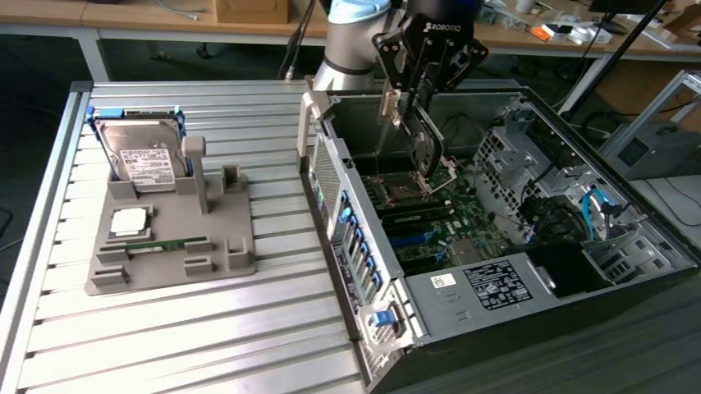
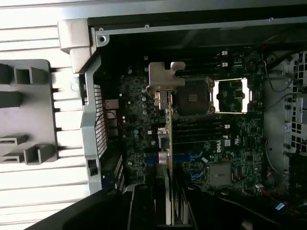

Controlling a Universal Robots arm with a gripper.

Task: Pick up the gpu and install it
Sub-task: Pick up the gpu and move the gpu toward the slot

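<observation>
Here, gpu (image 1: 425, 148) upright — edgewise, in end effector (image 1: 408, 103)

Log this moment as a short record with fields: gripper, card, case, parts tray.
gripper: gripper shut on the gpu
card: held on edge, hanging over the motherboard, not seated in a slot
case: computer case open, side panel off
parts tray: grey tray at the exterior view's left, carrying the hard drive and memory stick

You can read "ROBOTIQ" on the gripper (image 1: 403, 105). The words on the case label (image 1: 498, 283) and drive label (image 1: 151, 164) are too small.
</observation>
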